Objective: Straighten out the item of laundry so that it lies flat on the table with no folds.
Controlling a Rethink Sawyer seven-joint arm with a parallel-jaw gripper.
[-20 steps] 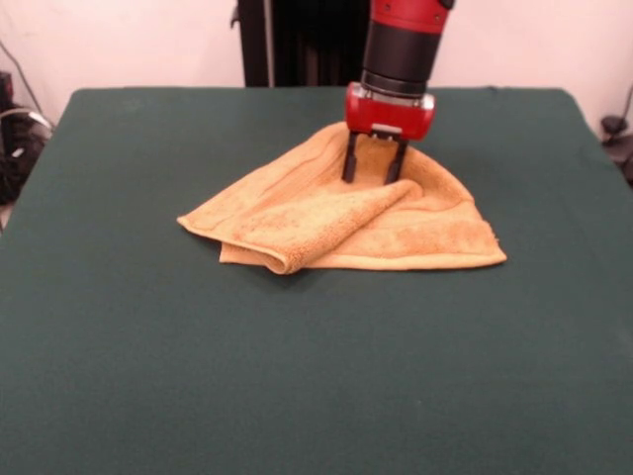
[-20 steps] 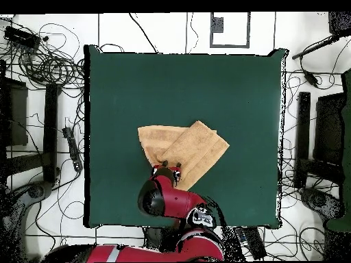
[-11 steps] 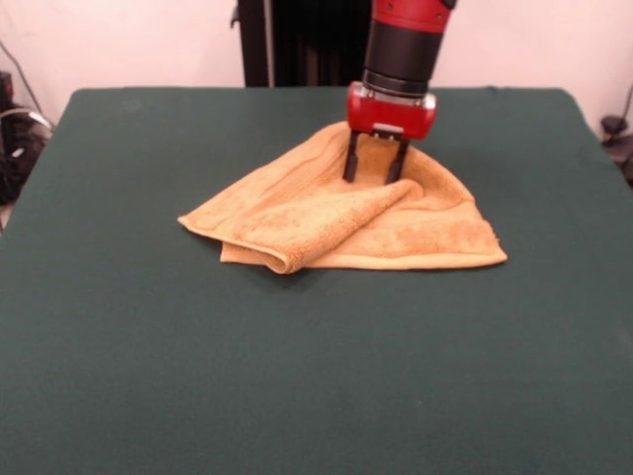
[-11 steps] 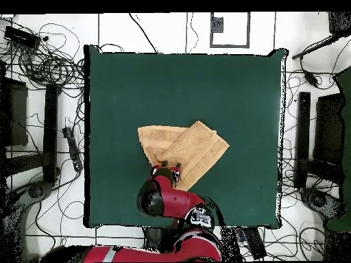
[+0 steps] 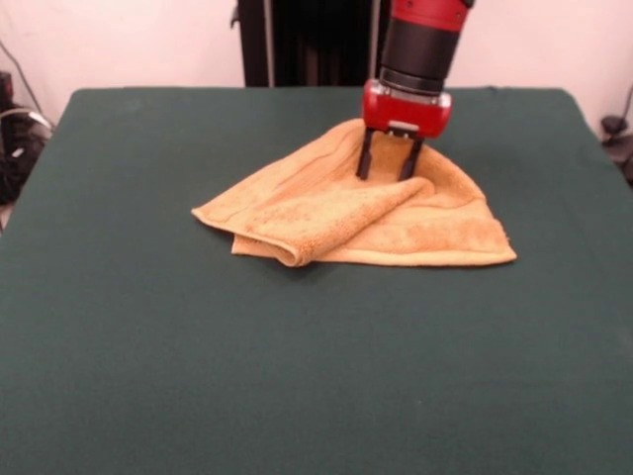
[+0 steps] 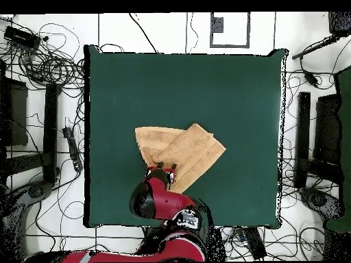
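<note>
I have the gripper down on the near part of the towel, its two dark fingers standing a little apart with cloth between them. Whether they actually pinch the fabric I cannot tell from either view.

The towel sits on the table roughly midway between its left and right edges and somewhat toward the robot's edge, well clear of every corner. In the overhead view the towel shows as two overlapping layers, one flap lying diagonally across the other, with the gripper at the towel's robot-side edge.

My judgement: the job is far from finished. A large flap is folded over the lower layer, with a rolled fold line at the front and cloth pressed to the table under the fingers. That flap has to be opened out and the wrinkles flattened before the towel counts as flat.
</note>
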